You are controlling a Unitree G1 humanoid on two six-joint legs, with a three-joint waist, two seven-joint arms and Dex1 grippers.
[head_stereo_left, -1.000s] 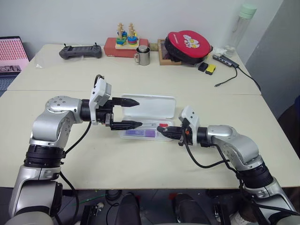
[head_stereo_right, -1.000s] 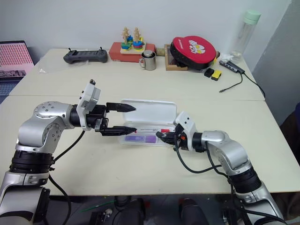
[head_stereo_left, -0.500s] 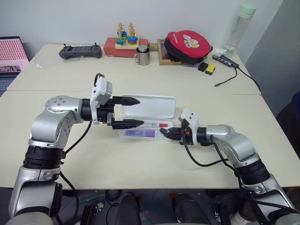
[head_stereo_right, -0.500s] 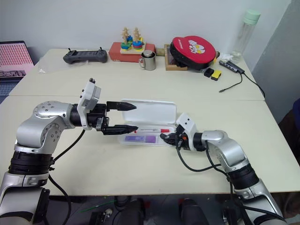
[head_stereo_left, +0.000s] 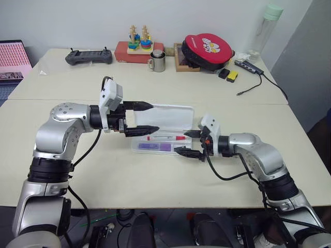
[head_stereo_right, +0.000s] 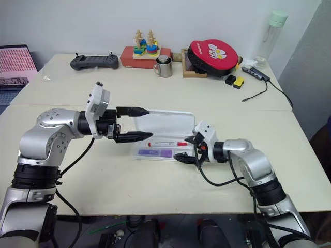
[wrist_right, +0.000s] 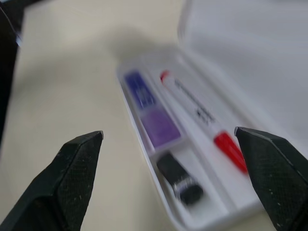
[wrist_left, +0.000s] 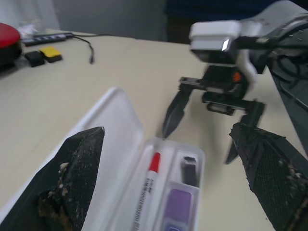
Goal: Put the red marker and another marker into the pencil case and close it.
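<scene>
we see the red marker (head_stereo_left: 166, 138) and purple marker (head_stereo_left: 154, 146) lying inside the open pencil case (head_stereo_left: 178, 116); left gripper (head_stereo_left: 147, 118) and right gripper (head_stereo_left: 190, 143) both spread apart, holding nothing.

light: bright, even, soft shadows | head views: sharp | wrist views: blurred

White pencil case (head_stereo_left: 176, 114); red-capped marker (head_stereo_left: 166, 138); purple marker (head_stereo_left: 154, 146)
</scene>
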